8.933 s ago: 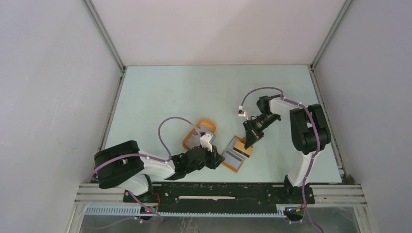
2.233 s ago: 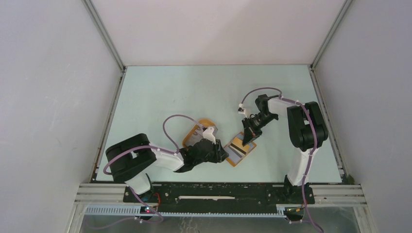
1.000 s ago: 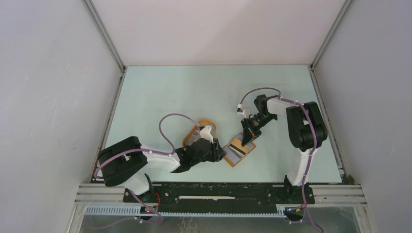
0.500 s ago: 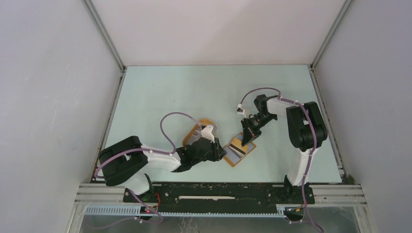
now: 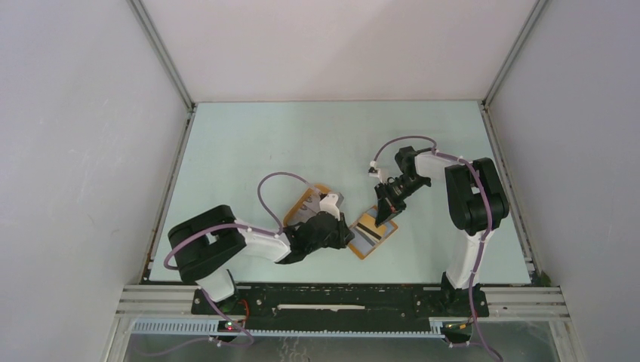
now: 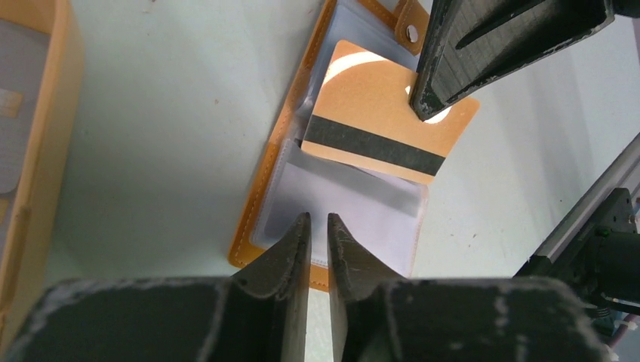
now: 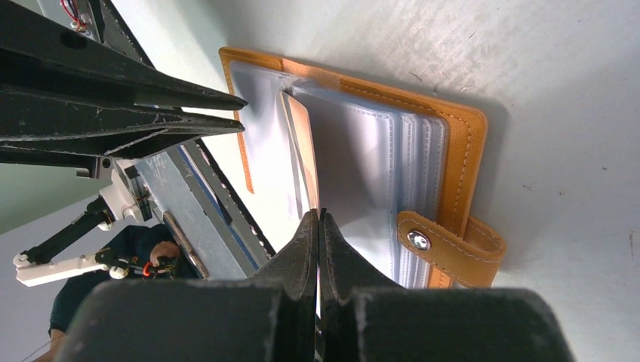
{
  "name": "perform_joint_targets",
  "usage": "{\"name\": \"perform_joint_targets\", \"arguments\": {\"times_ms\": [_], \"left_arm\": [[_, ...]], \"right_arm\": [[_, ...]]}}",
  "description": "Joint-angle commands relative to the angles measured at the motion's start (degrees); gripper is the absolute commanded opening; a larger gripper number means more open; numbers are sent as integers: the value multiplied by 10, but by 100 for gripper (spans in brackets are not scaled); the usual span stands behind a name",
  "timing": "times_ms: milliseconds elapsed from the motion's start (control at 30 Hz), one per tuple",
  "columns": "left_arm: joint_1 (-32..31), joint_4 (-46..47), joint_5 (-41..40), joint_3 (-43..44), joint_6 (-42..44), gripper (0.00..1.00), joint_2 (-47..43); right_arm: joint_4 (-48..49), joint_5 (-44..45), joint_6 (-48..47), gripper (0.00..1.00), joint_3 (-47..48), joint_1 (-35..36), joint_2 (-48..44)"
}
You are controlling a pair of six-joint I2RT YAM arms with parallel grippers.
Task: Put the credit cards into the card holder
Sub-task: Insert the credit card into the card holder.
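The card holder [image 5: 368, 243] lies open on the table, orange with clear sleeves [image 6: 355, 215]. An orange-backed credit card [image 6: 377, 113] with a black stripe is held just above a sleeve, tilted up at its far end. My right gripper [image 7: 319, 213] is shut on that card's [image 7: 303, 151] far edge, next to the snap tab [image 7: 445, 253]. My left gripper [image 6: 318, 219] hovers over the holder's near edge [image 6: 264, 196], jaws a narrow gap apart with nothing seen between them. In the top view the left gripper [image 5: 349, 235] sits just left of the holder.
An orange rimmed tray [image 6: 64, 113] with a pale grey card [image 6: 19, 98] in it stands left of the holder, mostly under my left arm in the top view. The metal rail runs along the near table edge [image 5: 340, 290].
My left gripper's jaws have narrowed over the last second, and the left arm's elbow swung a little right. The right gripper, card and holder have stayed put.
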Motion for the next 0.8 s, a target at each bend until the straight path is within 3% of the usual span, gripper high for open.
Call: {"name": "perform_joint_targets", "arguments": {"times_ms": [0, 300, 767], "left_arm": [[1, 9, -5, 2, -2, 15, 17], [1, 25, -1, -11, -9, 9, 23], [1, 33, -2, -21, -7, 9, 13]], "right_arm": [[17, 23, 1, 0, 5, -6, -28], [16, 29, 2, 0, 5, -14, -32], [8, 36, 4, 0, 5, -6, -4]]}}
